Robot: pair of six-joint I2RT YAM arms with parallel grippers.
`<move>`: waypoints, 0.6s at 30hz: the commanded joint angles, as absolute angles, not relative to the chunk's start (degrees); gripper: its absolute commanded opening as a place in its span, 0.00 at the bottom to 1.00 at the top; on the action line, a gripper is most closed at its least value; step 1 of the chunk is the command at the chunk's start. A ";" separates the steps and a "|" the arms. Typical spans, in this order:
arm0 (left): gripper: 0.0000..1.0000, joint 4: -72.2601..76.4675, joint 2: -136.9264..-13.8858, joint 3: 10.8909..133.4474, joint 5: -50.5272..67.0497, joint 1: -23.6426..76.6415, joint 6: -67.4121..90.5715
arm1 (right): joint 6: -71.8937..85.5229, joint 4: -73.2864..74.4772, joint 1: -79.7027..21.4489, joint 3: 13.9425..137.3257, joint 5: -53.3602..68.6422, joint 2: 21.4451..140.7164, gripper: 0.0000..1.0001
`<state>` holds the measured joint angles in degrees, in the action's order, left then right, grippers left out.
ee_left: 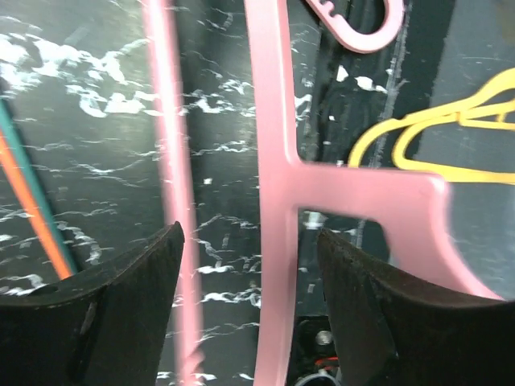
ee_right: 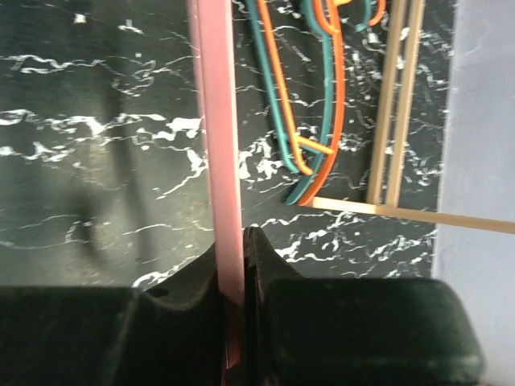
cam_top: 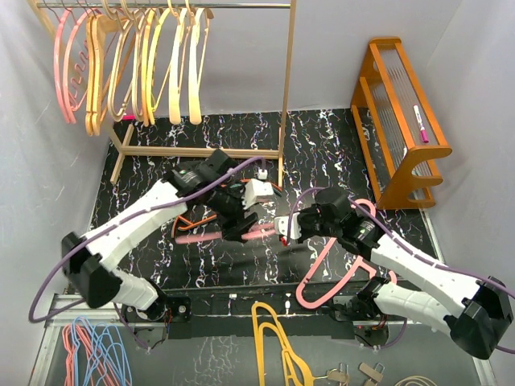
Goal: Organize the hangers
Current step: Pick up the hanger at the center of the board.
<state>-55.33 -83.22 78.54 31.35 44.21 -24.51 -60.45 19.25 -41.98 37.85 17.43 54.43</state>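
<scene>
Several pink, tan and yellow-orange hangers (cam_top: 121, 64) hang on the rail of the wooden rack (cam_top: 286, 88) at the back left. A pink hanger (cam_top: 322, 269) lies low over the black mat. My right gripper (cam_top: 283, 227) is shut on its straight bar (ee_right: 217, 121). My left gripper (cam_top: 241, 225) is open just left of the right one. Its fingers straddle the same pink hanger (ee_left: 273, 161) without closing on it. Thin teal and orange hangers (ee_right: 314, 121) lie on the mat near the rack's foot, mostly hidden under my left arm in the top view; they also show in the left wrist view (ee_left: 32, 209).
An orange wooden stand (cam_top: 402, 121) with a pink marker stands at the back right. A mustard-yellow hanger (cam_top: 273, 338) lies past the mat's front edge. A blue-and-pink bunch (cam_top: 92, 346) lies at the front left. The rack's base bars (ee_right: 394, 104) run along the mat.
</scene>
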 commanded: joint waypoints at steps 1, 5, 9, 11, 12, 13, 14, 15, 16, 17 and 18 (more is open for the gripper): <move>0.67 -46.89 -69.80 75.01 29.20 40.71 -32.96 | -57.65 30.16 -41.96 43.82 21.48 54.43 0.08; 0.71 -41.28 -63.15 70.31 29.92 35.07 -41.57 | -56.20 29.85 -42.01 42.99 21.47 51.93 0.08; 0.70 -44.85 -61.98 69.83 42.95 21.09 -53.23 | -55.25 31.18 -41.77 43.00 21.90 50.57 0.08; 0.70 -47.76 -61.46 67.96 51.20 13.09 -60.14 | -55.13 31.97 -41.75 43.40 22.65 50.10 0.08; 0.70 -48.74 -61.58 67.15 53.92 10.49 -63.46 | -55.11 32.37 -41.67 43.72 22.85 50.05 0.08; 0.70 -49.46 -61.92 66.28 55.02 8.90 -66.17 | -55.09 32.62 -41.72 43.98 22.91 49.91 0.08; 0.70 -49.71 -62.10 65.33 55.25 8.19 -68.17 | -55.13 32.68 -41.67 44.15 22.87 49.70 0.08; 0.70 -49.82 -62.09 64.26 55.84 7.79 -70.04 | -55.30 32.64 -41.67 44.32 22.62 49.48 0.08; 0.70 -50.63 -62.07 63.18 56.72 7.52 -72.30 | -55.43 32.62 -41.56 44.56 22.26 49.46 0.08; 0.70 -51.85 -62.06 62.32 57.91 7.36 -74.98 | -55.70 32.62 -41.49 44.75 21.98 49.48 0.08; 0.71 -53.29 -62.12 61.38 59.19 7.27 -77.32 | -55.91 32.67 -41.42 44.92 21.79 49.56 0.08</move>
<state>-47.53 -62.85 63.79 48.31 7.92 -62.96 -55.42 33.26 -41.85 40.86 20.95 50.72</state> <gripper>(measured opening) 0.704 0.099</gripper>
